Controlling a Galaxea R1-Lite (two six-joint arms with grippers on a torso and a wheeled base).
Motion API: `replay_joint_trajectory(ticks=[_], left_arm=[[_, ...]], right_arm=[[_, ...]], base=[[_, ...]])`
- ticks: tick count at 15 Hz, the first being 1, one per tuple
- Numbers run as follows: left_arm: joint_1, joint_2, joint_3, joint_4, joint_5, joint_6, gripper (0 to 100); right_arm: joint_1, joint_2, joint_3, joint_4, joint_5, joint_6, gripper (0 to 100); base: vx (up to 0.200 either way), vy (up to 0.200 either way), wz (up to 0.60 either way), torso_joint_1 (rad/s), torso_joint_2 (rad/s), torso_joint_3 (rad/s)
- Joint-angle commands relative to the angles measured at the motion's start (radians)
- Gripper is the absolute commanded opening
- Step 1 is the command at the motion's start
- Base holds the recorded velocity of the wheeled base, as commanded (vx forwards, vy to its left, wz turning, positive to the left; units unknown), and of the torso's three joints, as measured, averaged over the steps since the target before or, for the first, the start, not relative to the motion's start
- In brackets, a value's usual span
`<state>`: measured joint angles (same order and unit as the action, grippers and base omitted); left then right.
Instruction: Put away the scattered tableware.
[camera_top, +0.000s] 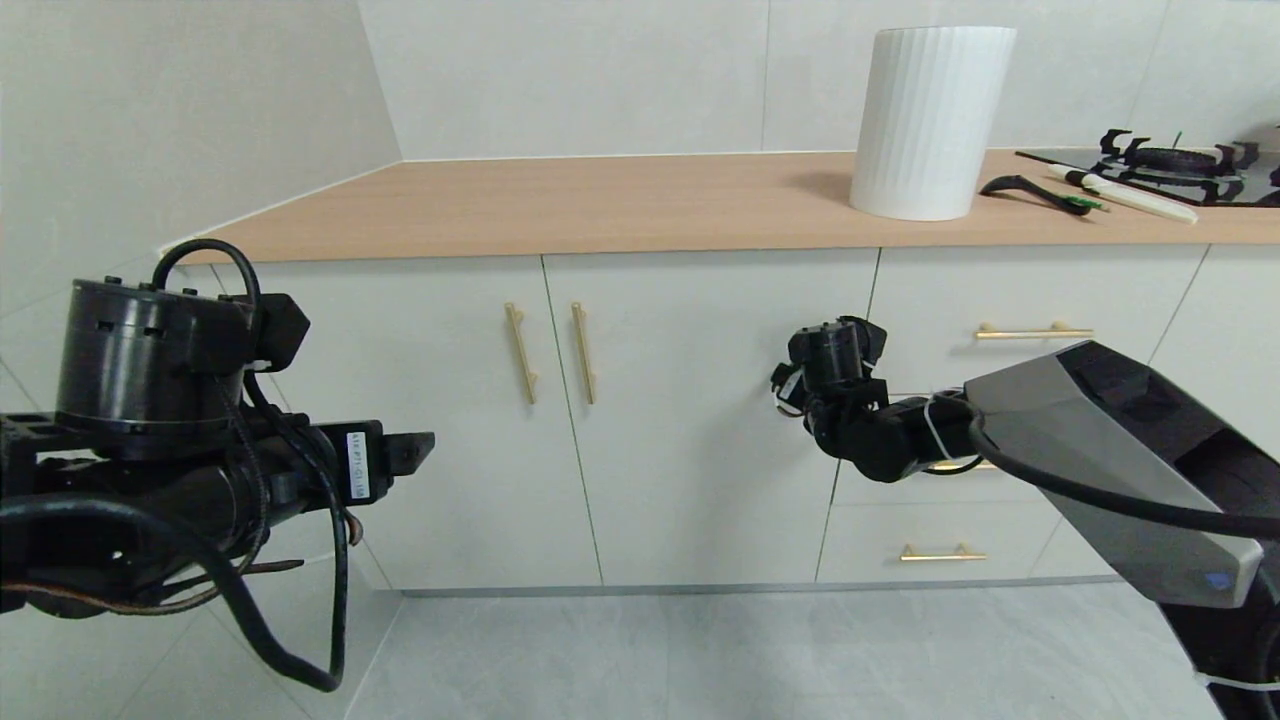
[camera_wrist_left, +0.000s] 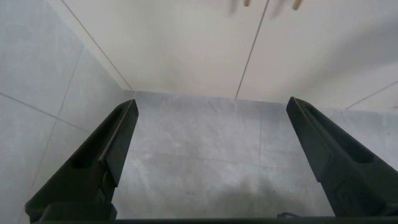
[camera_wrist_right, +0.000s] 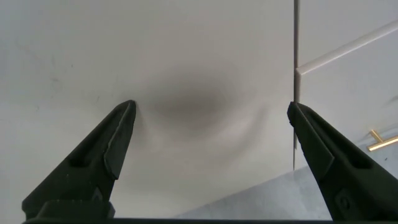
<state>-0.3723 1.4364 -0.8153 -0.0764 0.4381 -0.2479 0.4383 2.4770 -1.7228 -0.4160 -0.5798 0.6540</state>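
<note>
A tool passes freely over the tabletop (camera_top: 560, 200) left of the white ribbed canister (camera_top: 930, 120); utensils (camera_top: 1040, 190) crowd its right, and shut cabinet doors (camera_top: 690, 420) block below.

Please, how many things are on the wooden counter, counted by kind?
White ribbed container: 1
Utensils (black utensil, white utensil): 2
Gas hob: 1
Total: 4

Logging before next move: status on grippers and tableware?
Left gripper open, empty. Right gripper open, empty, facing cabinet door. Utensils on countertop, untouched; white canister beside them.
</note>
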Motion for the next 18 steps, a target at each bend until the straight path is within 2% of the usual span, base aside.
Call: replay_joint_trajectory(ticks=[1,5,7,8,11,12,13,14,15,16,18], left_arm=[[0.000,0.001,-0.001,0.000,0.001,-0.001,100],[0.001,0.001,-0.001,-0.002,0.001,-0.001,100],[0.001,-0.004,-0.002,-0.005,0.001,-0.002,100],[0.001,-0.037,-0.002,-0.006,-0.002,-0.002,100],[0.001,-0.148,0.025,0.001,0.001,0.002,100],[0.001,-0.211,0.070,0.004,0.001,0.004,100],[0.001,-0.240,0.094,0.004,0.001,0.006,100],[0.003,-0.366,0.182,0.004,0.001,0.018,100],[0.016,-0.467,0.249,0.004,0.002,0.042,100],[0.024,-0.513,0.278,0.006,0.002,0.056,100],[0.044,-0.771,0.449,0.013,0.001,0.150,100]], right_arm=[[-0.004,0.003,-0.006,-0.006,-0.002,0.001,100],[-0.001,-0.020,0.011,-0.001,-0.005,0.001,100],[0.008,-0.099,0.092,-0.001,-0.014,0.001,100],[0.034,-0.316,0.276,-0.004,-0.009,0.001,100],[0.036,-0.655,0.555,-0.004,-0.012,-0.057,100],[0.031,-0.767,0.661,-0.004,-0.014,-0.080,100],[0.028,-0.820,0.712,-0.004,-0.014,-0.096,100],[0.023,-1.020,0.894,-0.004,-0.015,-0.139,100],[0.000,-1.172,1.006,-0.004,-0.015,-0.194,100],[-0.013,-1.233,1.051,-0.004,-0.017,-0.221,100],[-0.085,-1.586,1.230,0.000,-0.018,-0.349,100]], base=[[0.000,0.000,0.00,0.000,0.00,0.000],[0.000,0.000,0.00,0.000,0.00,0.000],[0.000,0.000,0.00,0.000,0.00,0.000],[0.000,0.000,0.00,0.000,0.00,0.000],[0.000,0.000,0.00,0.000,0.00,0.000],[0.000,0.000,0.00,0.000,0.00,0.000],[0.000,0.000,0.00,0.000,0.00,0.000],[0.000,0.000,0.00,0.000,0.00,0.000],[0.000,0.000,0.00,0.000,0.00,0.000],[0.000,0.000,0.00,0.000,0.00,0.000],[0.000,0.000,0.00,0.000,0.00,0.000]])
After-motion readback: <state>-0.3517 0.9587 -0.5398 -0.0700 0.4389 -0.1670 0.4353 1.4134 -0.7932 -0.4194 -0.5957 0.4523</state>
